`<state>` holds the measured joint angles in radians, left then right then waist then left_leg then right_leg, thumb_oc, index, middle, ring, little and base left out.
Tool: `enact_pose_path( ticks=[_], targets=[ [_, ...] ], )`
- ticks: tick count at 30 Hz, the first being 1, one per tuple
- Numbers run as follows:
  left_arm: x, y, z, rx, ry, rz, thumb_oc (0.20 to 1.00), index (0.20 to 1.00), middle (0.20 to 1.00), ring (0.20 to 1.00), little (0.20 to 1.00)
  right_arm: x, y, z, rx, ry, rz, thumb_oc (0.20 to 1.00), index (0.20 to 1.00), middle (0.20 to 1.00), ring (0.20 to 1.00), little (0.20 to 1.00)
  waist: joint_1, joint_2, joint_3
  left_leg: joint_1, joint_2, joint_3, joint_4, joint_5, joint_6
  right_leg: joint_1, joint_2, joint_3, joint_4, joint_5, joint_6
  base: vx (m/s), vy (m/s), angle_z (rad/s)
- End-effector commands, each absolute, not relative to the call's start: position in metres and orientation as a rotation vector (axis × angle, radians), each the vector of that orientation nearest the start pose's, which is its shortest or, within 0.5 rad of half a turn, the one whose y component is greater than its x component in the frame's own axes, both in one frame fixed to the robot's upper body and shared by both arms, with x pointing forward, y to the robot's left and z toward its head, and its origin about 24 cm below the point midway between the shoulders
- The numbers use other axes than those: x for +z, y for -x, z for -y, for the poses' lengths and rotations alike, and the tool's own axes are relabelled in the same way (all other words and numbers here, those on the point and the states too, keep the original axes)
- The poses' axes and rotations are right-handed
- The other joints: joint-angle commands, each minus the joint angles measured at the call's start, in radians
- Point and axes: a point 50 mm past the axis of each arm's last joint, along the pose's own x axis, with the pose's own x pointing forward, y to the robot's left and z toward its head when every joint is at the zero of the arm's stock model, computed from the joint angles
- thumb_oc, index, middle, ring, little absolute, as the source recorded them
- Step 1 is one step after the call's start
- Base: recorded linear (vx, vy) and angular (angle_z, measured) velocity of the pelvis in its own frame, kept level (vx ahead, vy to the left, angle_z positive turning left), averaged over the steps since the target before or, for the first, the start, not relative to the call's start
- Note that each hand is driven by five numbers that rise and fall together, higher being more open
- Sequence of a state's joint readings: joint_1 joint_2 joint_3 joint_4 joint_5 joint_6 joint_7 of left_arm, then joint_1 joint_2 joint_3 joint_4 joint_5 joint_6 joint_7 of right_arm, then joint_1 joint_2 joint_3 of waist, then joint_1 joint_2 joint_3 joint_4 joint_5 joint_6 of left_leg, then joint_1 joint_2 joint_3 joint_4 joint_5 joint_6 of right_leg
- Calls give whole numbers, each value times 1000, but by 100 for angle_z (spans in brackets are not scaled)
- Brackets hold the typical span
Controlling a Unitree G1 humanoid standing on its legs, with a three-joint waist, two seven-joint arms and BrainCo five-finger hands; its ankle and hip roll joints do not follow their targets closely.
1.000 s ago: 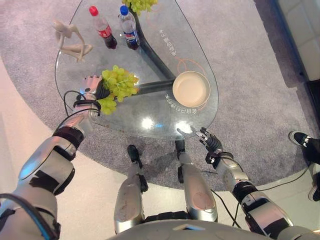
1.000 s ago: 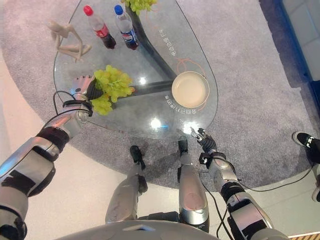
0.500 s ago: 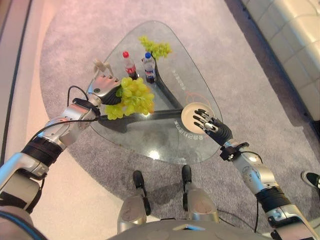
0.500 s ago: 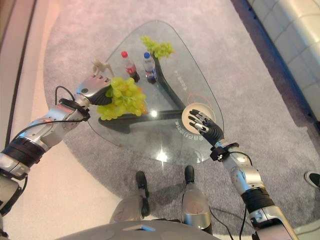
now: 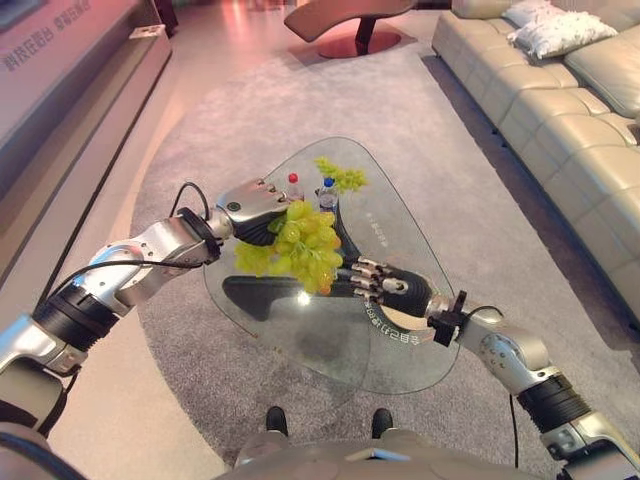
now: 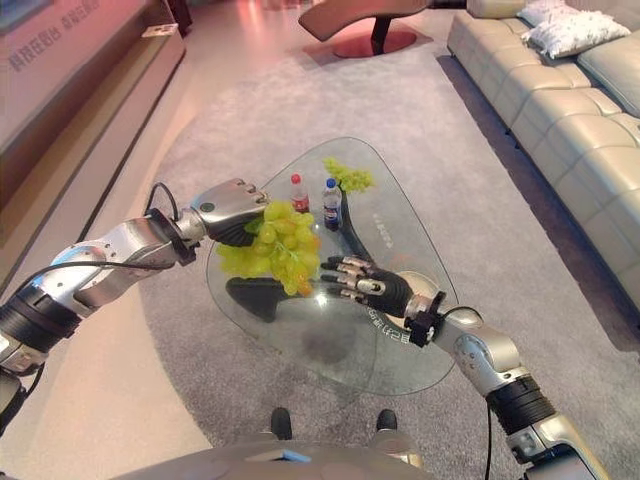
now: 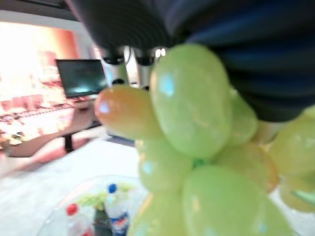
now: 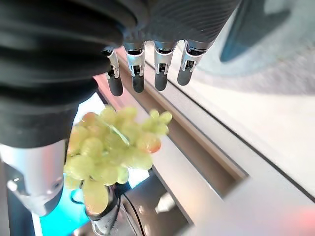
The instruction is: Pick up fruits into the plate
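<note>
My left hand [image 5: 250, 205] is shut on a large bunch of green grapes [image 5: 300, 245], held up in the air over the middle of the glass table [image 5: 400, 350]. The grapes [image 7: 192, 147] hang right under its dark cover in the left wrist view. My right hand [image 6: 365, 280] reaches in from the right, open, with its straight fingers [image 8: 147, 69] pointing at the bunch [image 8: 113, 147] and a small gap between them. A second bunch of green grapes [image 5: 342, 177] lies at the table's far end.
Two bottles, one with a red cap [image 5: 293, 185] and one with a blue cap [image 5: 327, 192], stand near the far bunch. A beige sofa [image 5: 560, 120] runs along the right. A curved chair base [image 5: 350, 25] stands beyond the grey carpet.
The camera has tilted up toward the room. My left hand has carried the grapes higher and toward the right hand, which has stretched out toward the bunch.
</note>
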<state>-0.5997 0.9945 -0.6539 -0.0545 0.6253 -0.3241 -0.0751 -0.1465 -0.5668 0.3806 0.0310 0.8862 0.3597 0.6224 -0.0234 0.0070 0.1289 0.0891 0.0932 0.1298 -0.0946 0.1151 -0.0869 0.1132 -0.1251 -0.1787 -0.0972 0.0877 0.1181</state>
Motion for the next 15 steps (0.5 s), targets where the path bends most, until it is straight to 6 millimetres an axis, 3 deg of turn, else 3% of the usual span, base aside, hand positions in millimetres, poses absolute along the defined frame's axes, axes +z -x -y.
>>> enact_pose_path(
  ticks=[1, 5, 15],
  targets=[
    [194, -294, -133, -677, -1633, 801, 200, 200, 200, 200, 200, 64, -241, 119, 1117, -420, -318, 1000, 1000, 1000, 1000, 1000, 20, -10, -39, 73, -49, -4, 24, -195, 35, 54, -29, -67, 45, -125, 28, 0, 0, 0],
    [189, -287, -116, -772, -1602, 822, 200, 200, 200, 200, 200, 61, -236, 102, 1160, -447, -345, 1000, 1000, 1000, 1000, 1000, 26, -10, -42, 88, -53, -9, 24, -203, 40, 68, -27, -68, 48, -132, 27, 29, 2, 5],
    [175, -280, -107, -869, -1597, 793, 200, 200, 200, 200, 200, 60, -227, 87, 1216, -483, -367, 1000, 1000, 1000, 1000, 1000, 25, -10, -40, 99, -52, -5, 20, -206, 40, 78, -25, -61, 40, -131, 29, 0, 0, 0]
  ],
)
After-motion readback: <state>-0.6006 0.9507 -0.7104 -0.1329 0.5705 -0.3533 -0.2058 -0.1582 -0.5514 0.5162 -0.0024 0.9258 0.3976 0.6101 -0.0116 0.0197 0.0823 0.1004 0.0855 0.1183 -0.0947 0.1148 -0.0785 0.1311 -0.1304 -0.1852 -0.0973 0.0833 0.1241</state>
